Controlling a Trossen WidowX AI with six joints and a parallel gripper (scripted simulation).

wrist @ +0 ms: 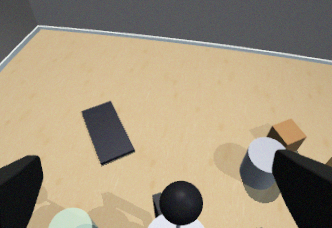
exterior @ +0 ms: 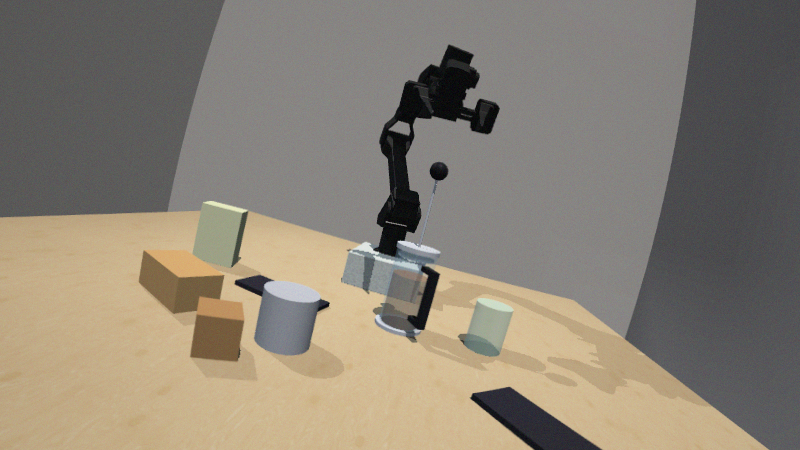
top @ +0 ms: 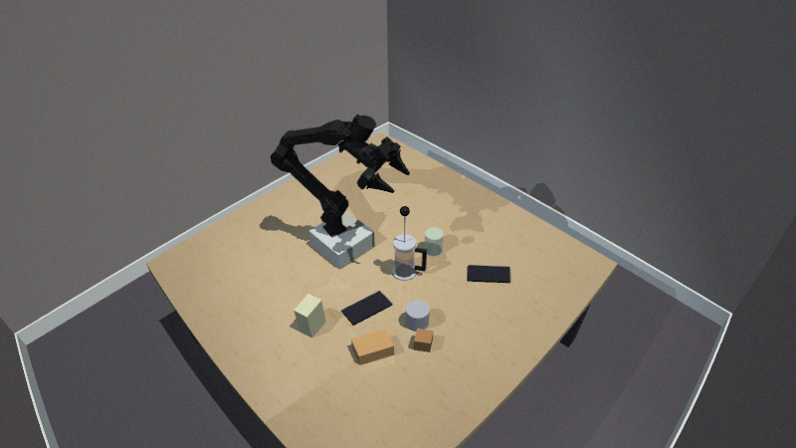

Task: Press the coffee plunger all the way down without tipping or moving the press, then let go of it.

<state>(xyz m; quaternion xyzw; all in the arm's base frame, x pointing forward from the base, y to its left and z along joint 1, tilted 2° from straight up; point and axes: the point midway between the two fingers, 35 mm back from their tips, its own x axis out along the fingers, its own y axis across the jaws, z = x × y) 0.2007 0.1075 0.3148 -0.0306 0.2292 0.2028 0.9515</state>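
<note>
Two fingers [top: 400,182] [exterior: 451,113] spread wide, nothing held, up at 11 o'clock of the knob [top: 404,211] [exterior: 438,171] [wrist: 181,202] | press [top: 403,260] [exterior: 402,297] [wrist: 176,222] upright mid-table, plunger raised | could be tipped if knob is pushed off-centre

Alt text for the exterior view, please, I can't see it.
A black arm holds its open gripper above a glass coffee press, upright with its ball-topped plunger raised. Blocks, cylinders and dark slabs stand or lie around it on a wooden table.
</note>
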